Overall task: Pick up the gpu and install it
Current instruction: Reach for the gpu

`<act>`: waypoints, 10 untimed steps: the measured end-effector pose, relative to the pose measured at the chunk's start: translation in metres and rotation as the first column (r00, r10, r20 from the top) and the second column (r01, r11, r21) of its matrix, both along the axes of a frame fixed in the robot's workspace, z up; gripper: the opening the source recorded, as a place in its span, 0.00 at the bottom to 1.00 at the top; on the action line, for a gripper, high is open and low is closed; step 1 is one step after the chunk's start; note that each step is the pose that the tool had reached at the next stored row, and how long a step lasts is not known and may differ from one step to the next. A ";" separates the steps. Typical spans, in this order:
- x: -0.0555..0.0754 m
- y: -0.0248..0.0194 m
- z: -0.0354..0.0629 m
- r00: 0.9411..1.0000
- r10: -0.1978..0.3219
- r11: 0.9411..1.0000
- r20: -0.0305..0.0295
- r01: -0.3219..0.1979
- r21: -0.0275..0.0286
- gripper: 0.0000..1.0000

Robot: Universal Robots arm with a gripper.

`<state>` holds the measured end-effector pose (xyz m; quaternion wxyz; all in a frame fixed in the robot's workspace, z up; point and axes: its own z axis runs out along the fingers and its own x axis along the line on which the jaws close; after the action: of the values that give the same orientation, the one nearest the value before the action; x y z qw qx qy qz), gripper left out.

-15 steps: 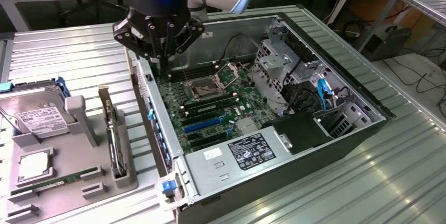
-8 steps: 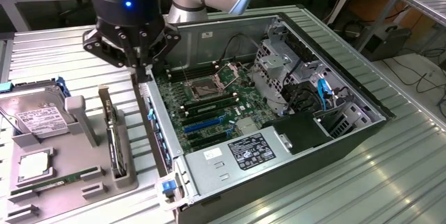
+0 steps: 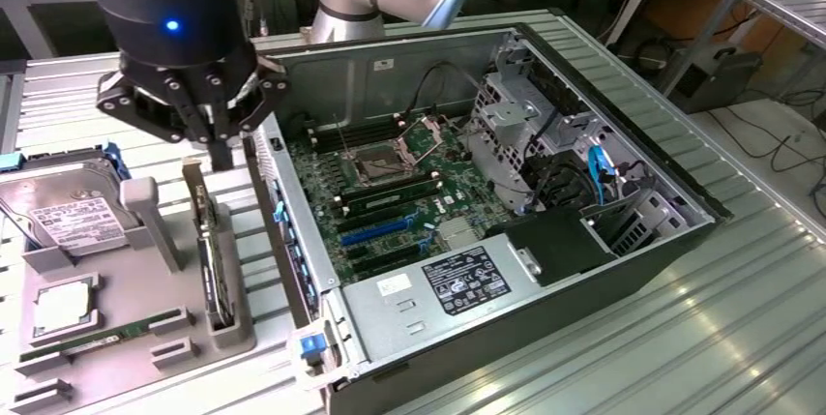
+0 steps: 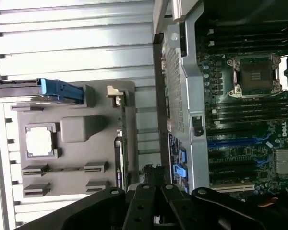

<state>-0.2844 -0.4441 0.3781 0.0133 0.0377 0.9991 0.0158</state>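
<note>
The black two-finger gripper (image 3: pixel 222 156) (image 4: pixel 156 189) hangs over the flat grey plastic parts tray (image 3: pixel 168 289) (image 4: pixel 72 158), with its fingers pressed together and nothing between them. The gpu (image 3: pixel 207 241) (image 4: pixel 120 163), a thin black card with a silver bracket, stands on edge in the tray's slot nearest the open black computer case (image 3: pixel 387 62). The fingertips are off to the side of the card, toward the case, and do not touch it. A boxy silver hard drive (image 3: pixel 65 212) rests at the tray's far side.
</note>
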 end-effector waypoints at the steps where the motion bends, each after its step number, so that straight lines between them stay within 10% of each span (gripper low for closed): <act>1: -0.005 -0.0005 -0.0009 1.000 0.000 1.000 0.000 0.000 0.000 0.11; 10: -0.032 -0.0080 -0.0116 1.000 0.000 1.000 0.000 0.000 -0.003 0.11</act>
<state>-0.3169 -0.4521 0.3665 0.0132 0.0377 0.9991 0.0143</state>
